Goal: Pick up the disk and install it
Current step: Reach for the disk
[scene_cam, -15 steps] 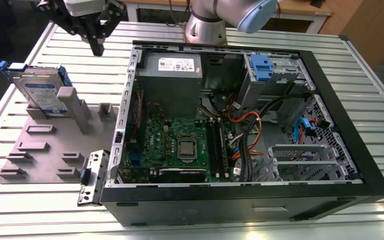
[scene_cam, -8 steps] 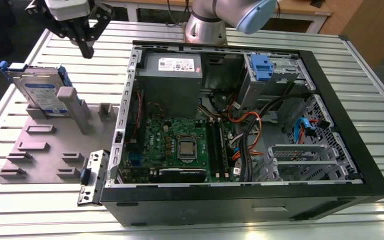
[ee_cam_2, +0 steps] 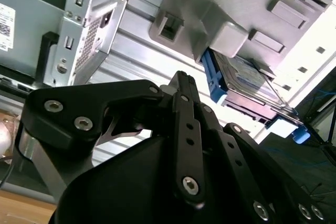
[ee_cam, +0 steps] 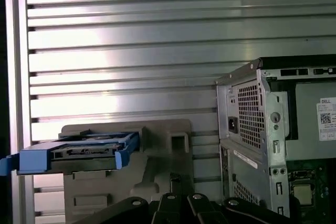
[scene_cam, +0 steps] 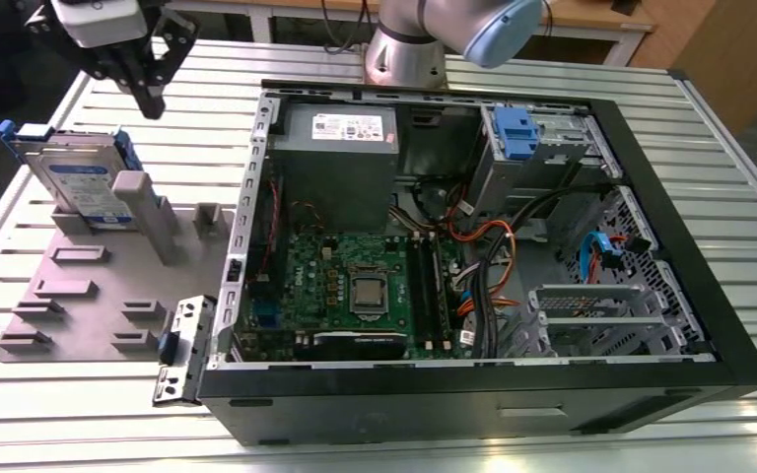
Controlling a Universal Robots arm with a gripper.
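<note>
Hovering near the disk (scene_cam: 83, 182), the gripper (scene_cam: 153, 106) has its fingers pressed together, holding nothing

Arm (scene_cam: 477, 25) bent toward the exterior view's left, wrist (scene_cam: 96, 18) pointing down, jaws pressed together, empty

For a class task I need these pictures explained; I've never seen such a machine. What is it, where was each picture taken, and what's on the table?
A grey robot arm carries a black gripper. The exterior view looks down on a slatted metal table; both wrist views come from cameras riding near the gripper. On the table sit an open computer case and a grey stand. The disk, framed in blue, leans upright in that stand. The gripper hovers near it, not touching, holding nothing.
</note>
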